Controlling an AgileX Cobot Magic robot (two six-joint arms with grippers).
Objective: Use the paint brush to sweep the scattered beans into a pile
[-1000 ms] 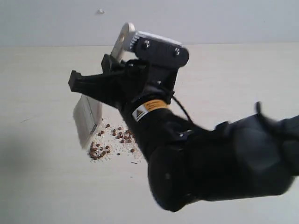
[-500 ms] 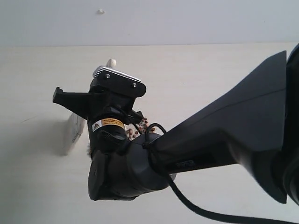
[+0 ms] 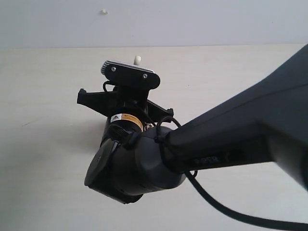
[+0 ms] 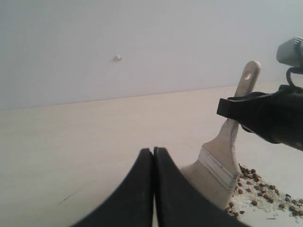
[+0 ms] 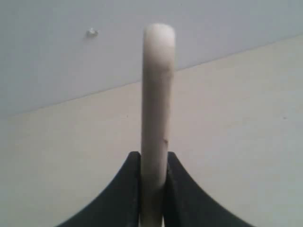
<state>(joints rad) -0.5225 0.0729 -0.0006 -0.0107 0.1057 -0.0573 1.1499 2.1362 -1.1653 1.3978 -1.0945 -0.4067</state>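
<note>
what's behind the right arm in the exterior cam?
Only the paint brush handle tip shows above the right arm. Bristles and beans are covered there; the left wrist view shows the beans lying beside the bristles.

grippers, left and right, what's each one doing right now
Left gripper: closed, nothing between its jaws.
Right gripper: closed on the paint brush, gripping its handle.
</note>
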